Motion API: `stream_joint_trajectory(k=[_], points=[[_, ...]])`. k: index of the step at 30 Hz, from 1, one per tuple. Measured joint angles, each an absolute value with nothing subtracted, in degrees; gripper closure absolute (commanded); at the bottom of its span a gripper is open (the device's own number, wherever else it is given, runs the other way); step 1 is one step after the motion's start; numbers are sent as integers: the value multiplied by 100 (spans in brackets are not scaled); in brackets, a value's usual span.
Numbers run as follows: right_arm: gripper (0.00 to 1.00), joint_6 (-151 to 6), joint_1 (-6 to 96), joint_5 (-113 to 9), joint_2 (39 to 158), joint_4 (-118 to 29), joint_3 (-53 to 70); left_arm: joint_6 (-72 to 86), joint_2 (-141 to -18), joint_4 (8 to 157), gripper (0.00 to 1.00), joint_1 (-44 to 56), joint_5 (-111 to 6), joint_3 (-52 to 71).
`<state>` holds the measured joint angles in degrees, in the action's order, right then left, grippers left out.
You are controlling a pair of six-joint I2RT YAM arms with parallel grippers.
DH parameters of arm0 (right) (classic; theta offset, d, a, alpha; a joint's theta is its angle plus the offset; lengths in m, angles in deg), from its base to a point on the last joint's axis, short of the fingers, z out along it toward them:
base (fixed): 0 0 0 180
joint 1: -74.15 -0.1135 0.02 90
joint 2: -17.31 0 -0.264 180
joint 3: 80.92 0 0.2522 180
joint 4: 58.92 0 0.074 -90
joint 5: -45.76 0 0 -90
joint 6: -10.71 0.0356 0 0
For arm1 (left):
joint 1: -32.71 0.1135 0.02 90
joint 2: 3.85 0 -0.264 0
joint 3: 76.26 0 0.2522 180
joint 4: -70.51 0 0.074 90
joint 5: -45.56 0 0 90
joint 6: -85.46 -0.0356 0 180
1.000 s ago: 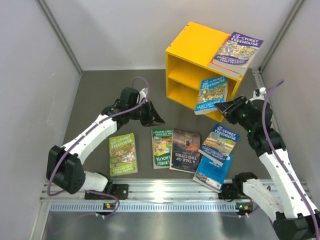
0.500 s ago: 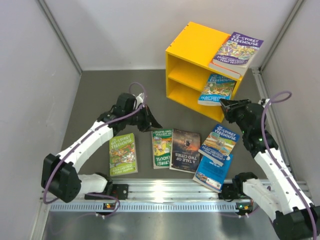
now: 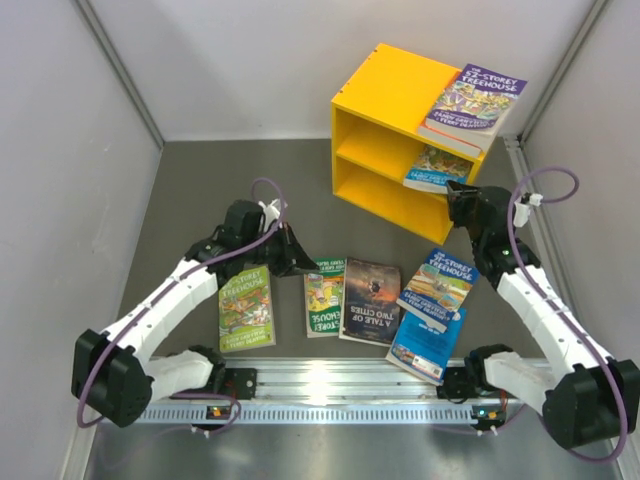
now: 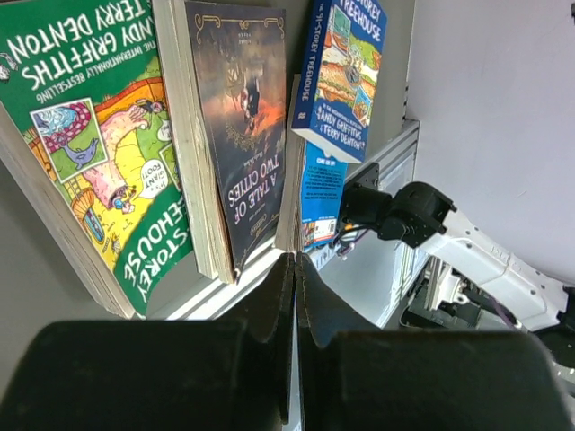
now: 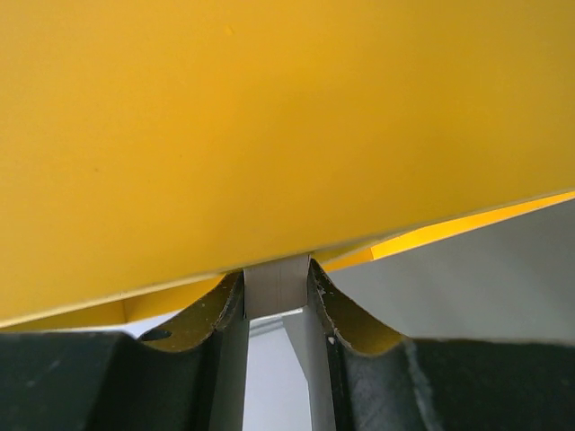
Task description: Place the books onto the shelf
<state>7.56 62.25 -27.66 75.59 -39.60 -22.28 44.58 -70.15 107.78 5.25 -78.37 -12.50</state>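
The right claw [image 3: 456, 196] is clamped on the near edge of a blue-green book [image 3: 436, 168], in the upper right of the overhead frame. It holds the book flat and by its outer edge, I think so that the far end can slide into the shelf [image 3: 385, 95] without the fingers going in. The book is partly inside the upper opening, at its right end, and part of it sticks out toward the claw (in the right wrist view, yellow board fills nearly everything above the gripped edge). A purple book [image 3: 474, 100] lies on top of the shelf.

The left claw [image 4: 293, 269] has its fingers together and holds nothing. It hangs well above the table [image 3: 200, 180], just beside a small green book [image 4: 99, 135], probably to be ready for it. Next to this lie a dark book [image 4: 243, 117] and a blue book [image 4: 341, 63] stacked on a plain blue book [image 3: 420, 350]. A larger green book [image 3: 246, 308] lies at the lower left. So most books are not yet shelved.
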Motion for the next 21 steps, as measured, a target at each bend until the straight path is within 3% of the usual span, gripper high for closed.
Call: stream_joint_trajectory(k=[10,13,14,17,19,21], points=[[100,992,5983,-2222,8056,-3877,-1933,4297,-6897,10791,96,654,-8082,-1368],[76,985,5967,-2182,8132,-3877,-1905,4198,-6884,10828,96,739,-8145,-1371],[53,972,5967,-2180,8147,-3875,-1905,4163,-6878,10846,97,768,-8169,-1377],[15,957,5952,-2200,8158,-3835,-1916,4067,-6856,10938,97,807,-8211,-1377],[4,880,5941,-2233,8143,-3857,-1935,4021,-6834,10986,97,818,-8235,-1388],[1,791,5934,-2248,8093,-3879,-1983,3997,-6812,11010,97,820,-8241,-1410]])
